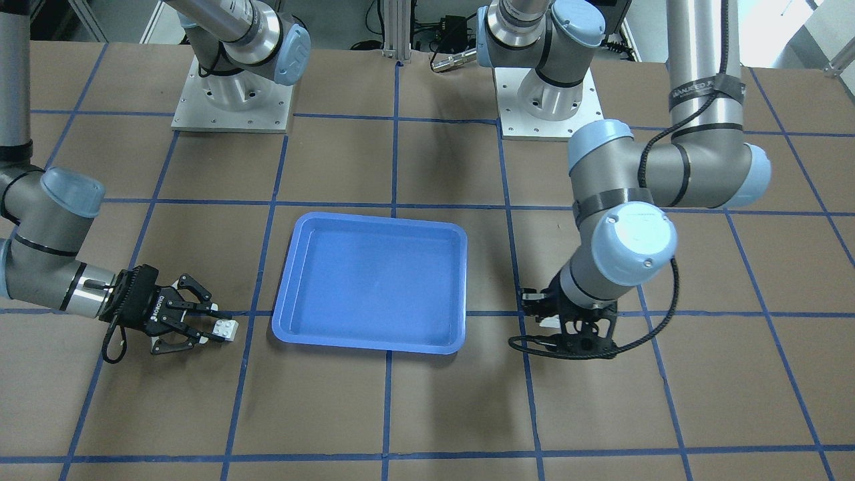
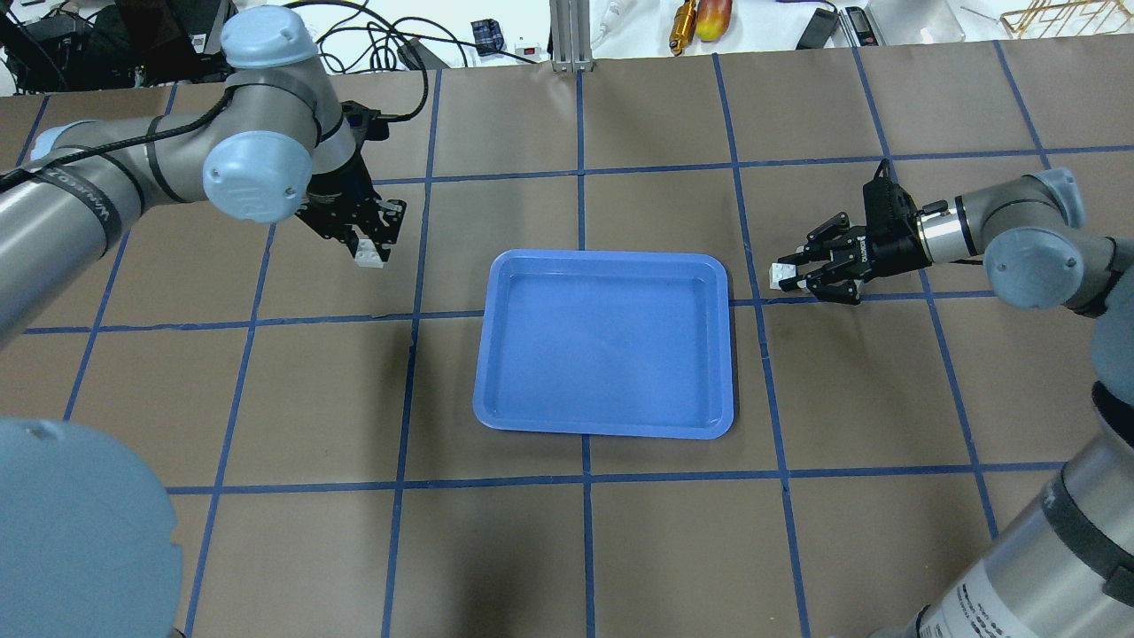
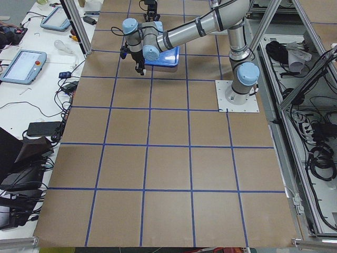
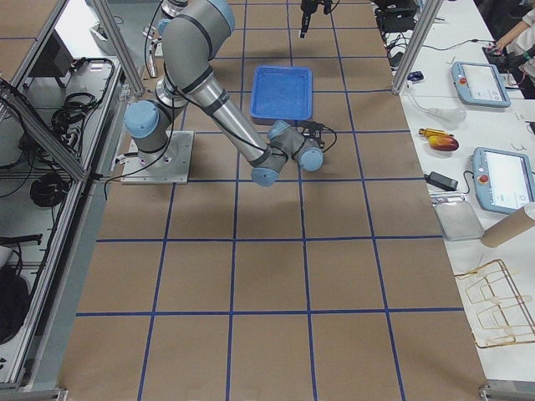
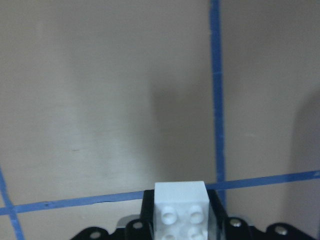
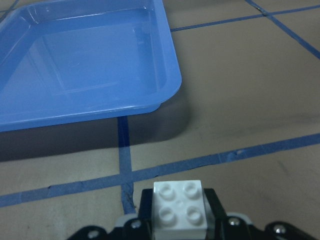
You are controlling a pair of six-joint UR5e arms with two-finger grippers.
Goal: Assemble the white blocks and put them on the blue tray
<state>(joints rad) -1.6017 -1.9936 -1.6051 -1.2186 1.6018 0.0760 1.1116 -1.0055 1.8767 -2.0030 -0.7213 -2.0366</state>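
Separately clamped, both off the blue tray [image 2: 611, 431].
Overhead, left gripper [image 2: 371, 250] pinches one white brick [image 5: 181, 207] at ten o'clock, right gripper [image 2: 791, 276] another white brick [image 6: 179, 207] at three.

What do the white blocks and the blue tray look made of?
White blocks: probably hard moulded plastic with a matte-to-satin finish, going by the crisp edges and round studs. Blue tray: probably thin moulded plastic with a glossy finish, going by the reflections on its floor, raised rim and rounded corner.

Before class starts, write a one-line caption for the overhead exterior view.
Left end effector grips one white block, right end effector the other white block, flanking the blue tray.
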